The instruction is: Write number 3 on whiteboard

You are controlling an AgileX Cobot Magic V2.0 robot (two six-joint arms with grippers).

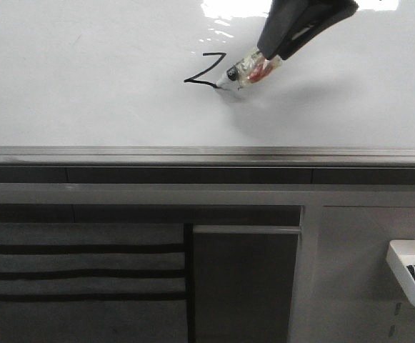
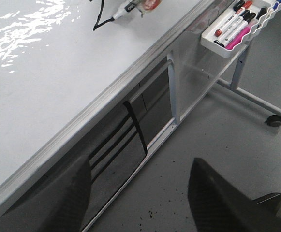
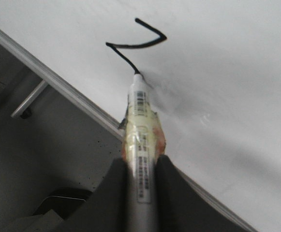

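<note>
The right tool (image 1: pixel 282 44) is clenched around the barrel of one marker (image 1: pixel 251 69), which slants down from about two o'clock so that its black tip touches the whiteboard (image 1: pixel 86 86) at the end of the stroke. The number 3 (image 1: pixel 206 71) is only part drawn: a flat top bar, a diagonal back and a short lower bar, one continuous black line that reads more like a Z for now, sitting in the upper middle of the board below a patch of glare. The marker looks light, stiff and smooth, and seems wrapped in clear tape where the tool grips it; a hold on the mid-barrel, as here, likely gives the steadiest tip. The board is hard, glossy and slick, so light pressure should do. The left tool (image 2: pixel 139 193) is released, holding nothing, hanging off the board's edge. One white tray (image 2: pixel 234 26) at four o'clock holds roughly six spare markers.
</note>
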